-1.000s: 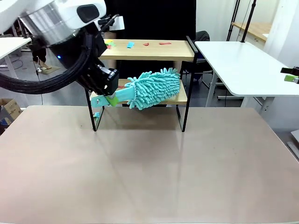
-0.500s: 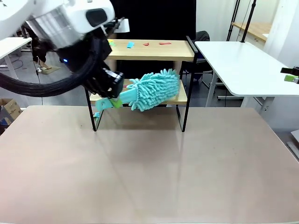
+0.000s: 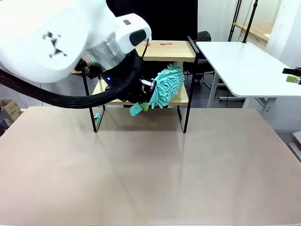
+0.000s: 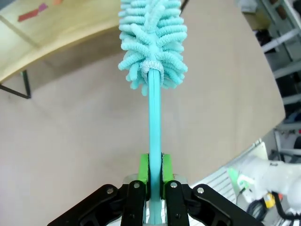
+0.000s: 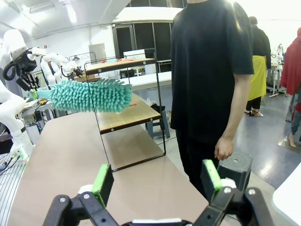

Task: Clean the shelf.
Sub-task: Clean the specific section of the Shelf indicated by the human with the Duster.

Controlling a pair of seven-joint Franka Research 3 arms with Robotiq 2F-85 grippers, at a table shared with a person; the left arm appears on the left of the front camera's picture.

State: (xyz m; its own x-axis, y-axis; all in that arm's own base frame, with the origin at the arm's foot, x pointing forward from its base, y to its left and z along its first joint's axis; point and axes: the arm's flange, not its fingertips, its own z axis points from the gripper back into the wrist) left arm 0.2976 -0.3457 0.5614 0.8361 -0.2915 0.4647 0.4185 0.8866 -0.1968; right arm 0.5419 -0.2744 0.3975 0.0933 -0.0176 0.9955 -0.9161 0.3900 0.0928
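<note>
The shelf (image 3: 181,98) stands at the table's far side, two light wooden boards in a black frame. My left gripper (image 3: 141,106) is shut on the handle of a teal fluffy duster (image 3: 167,85), whose head lies over the right part of the lower board. In the left wrist view the green pads (image 4: 144,170) clamp the teal handle and the duster (image 4: 153,37) points past the shelf board (image 4: 61,33). A red scrap (image 3: 165,44) lies on the top board. My right gripper (image 5: 157,181) is open with nothing in it, off to the side of the shelf (image 5: 126,118) and the duster (image 5: 89,95).
A person in black (image 5: 211,70) stands beside the shelf's end. My bulky left arm (image 3: 61,42) hides the shelf's left half. A small teal bit (image 3: 97,115) lies by the shelf's left leg. The brown table (image 3: 150,174) stretches wide in front; a white table (image 3: 244,66) stands at the right.
My left arm has swung to the right and rolled its wrist. The duster has slid right along the lower board and now stands steeper.
</note>
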